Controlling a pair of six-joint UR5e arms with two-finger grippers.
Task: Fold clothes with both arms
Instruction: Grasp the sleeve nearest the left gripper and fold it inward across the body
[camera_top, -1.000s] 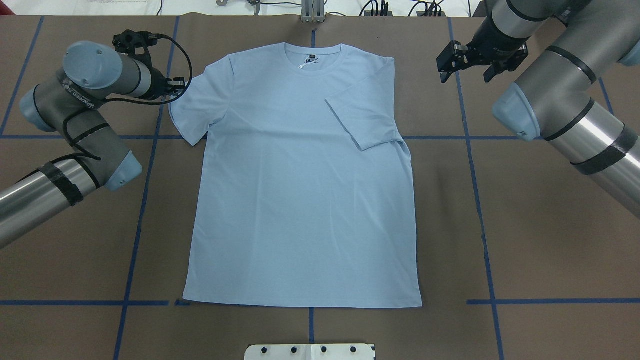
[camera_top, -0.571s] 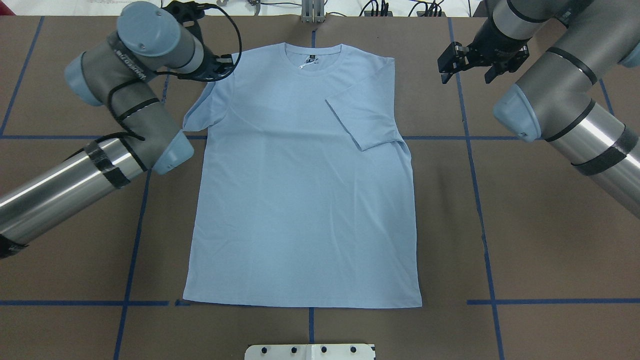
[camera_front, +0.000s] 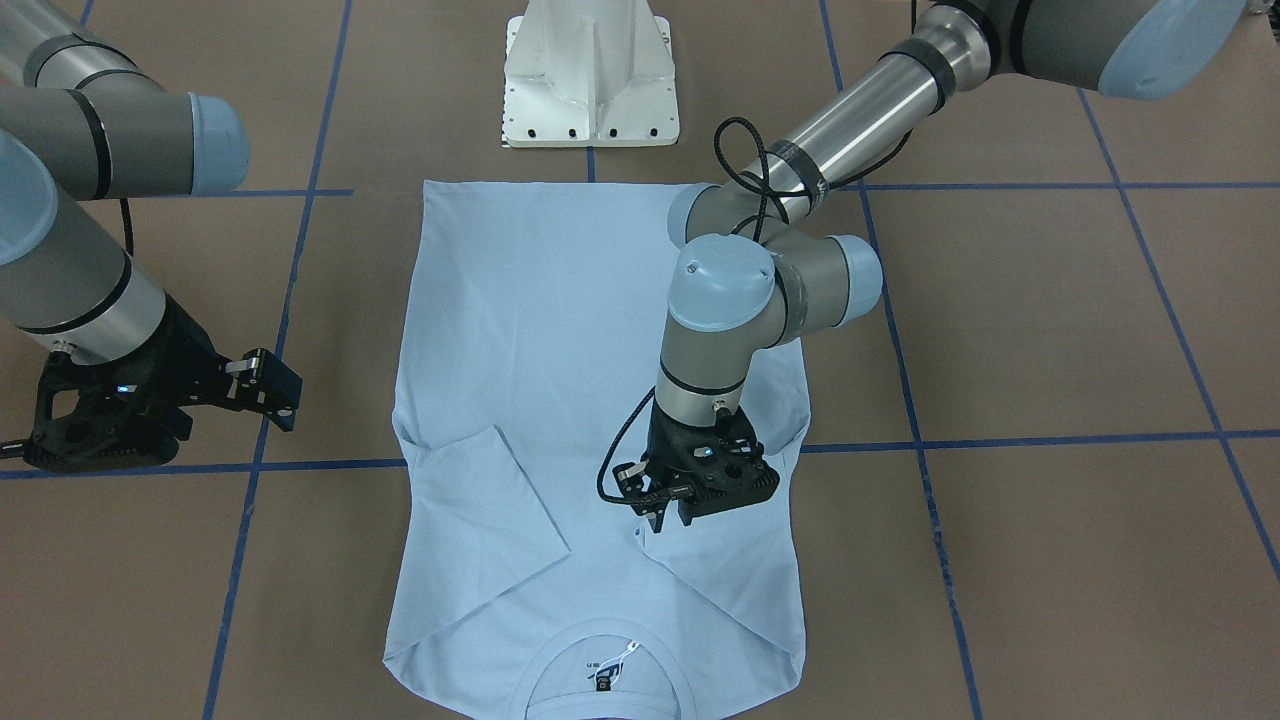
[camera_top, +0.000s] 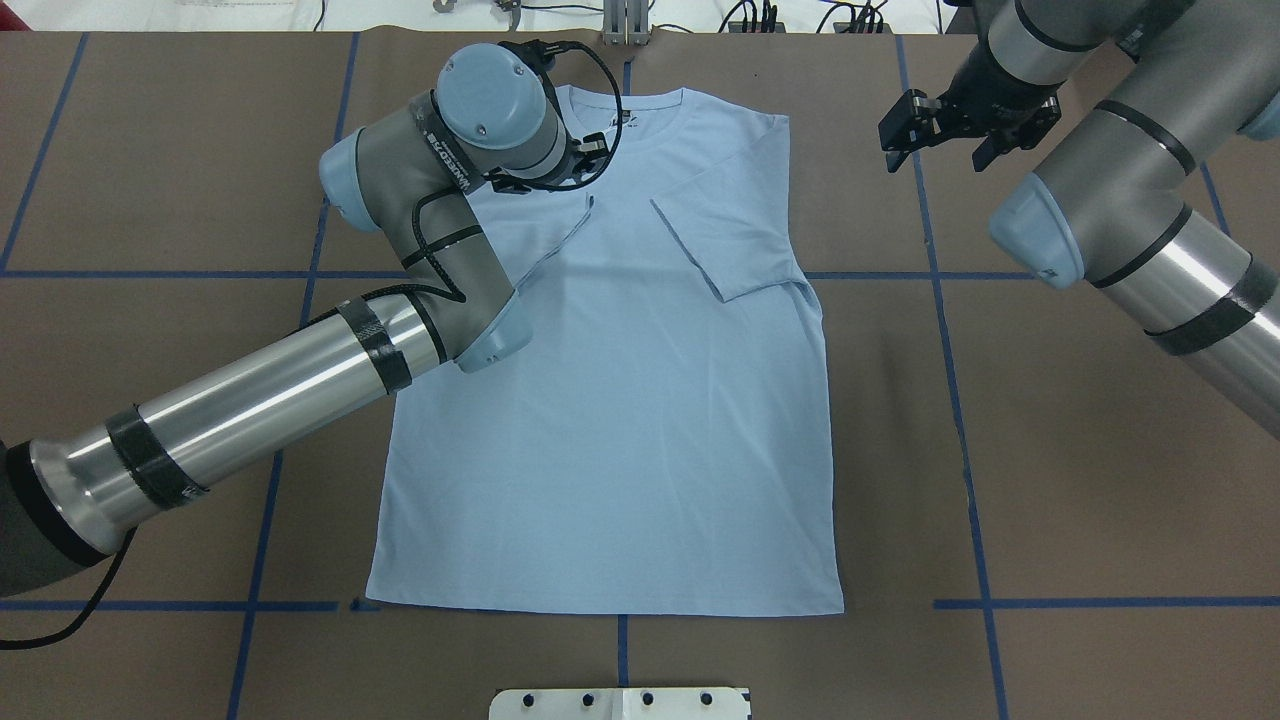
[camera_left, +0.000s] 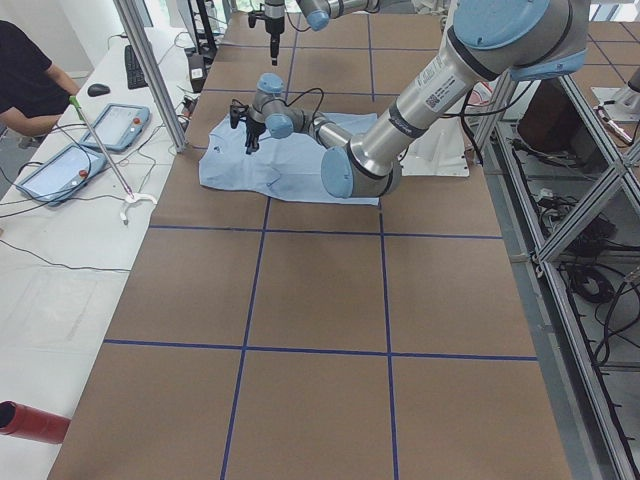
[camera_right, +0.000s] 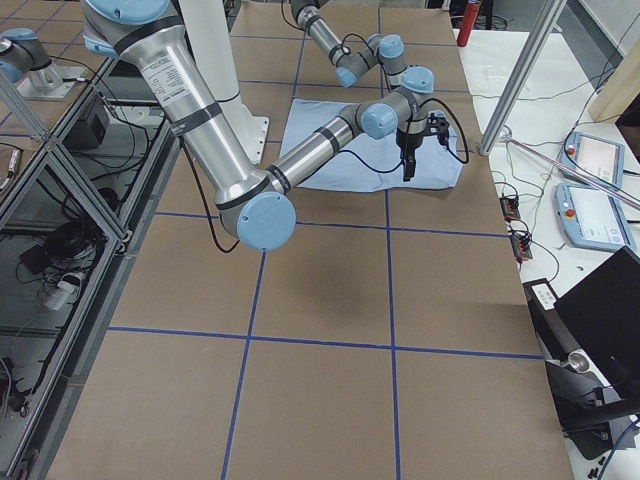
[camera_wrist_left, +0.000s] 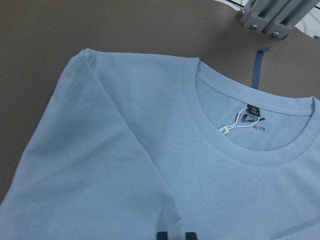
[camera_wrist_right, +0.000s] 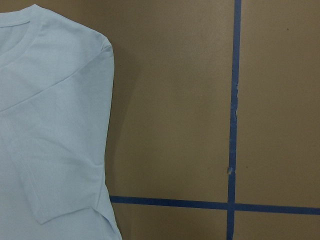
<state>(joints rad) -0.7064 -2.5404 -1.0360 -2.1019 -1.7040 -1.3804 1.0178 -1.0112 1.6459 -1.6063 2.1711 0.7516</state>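
- Overhead exterior: T-shirt (camera_top: 620, 430) flat mid-table, collar at 12 o'clock.
- Left gripper (camera_front: 661, 521) releasing the T-shirt's sleeve hem, folded inward near collar.
- Right gripper (camera_top: 943, 138) spread, at 2 o'clock, off cloth.

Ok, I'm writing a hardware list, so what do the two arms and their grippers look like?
Both the left arm and right arm have polished silver tubes, grey joint housings with light-blue round caps, and black bands. A black cable loops at the left wrist, which bears white lettering. The left gripper and right gripper are black, two-fingered.
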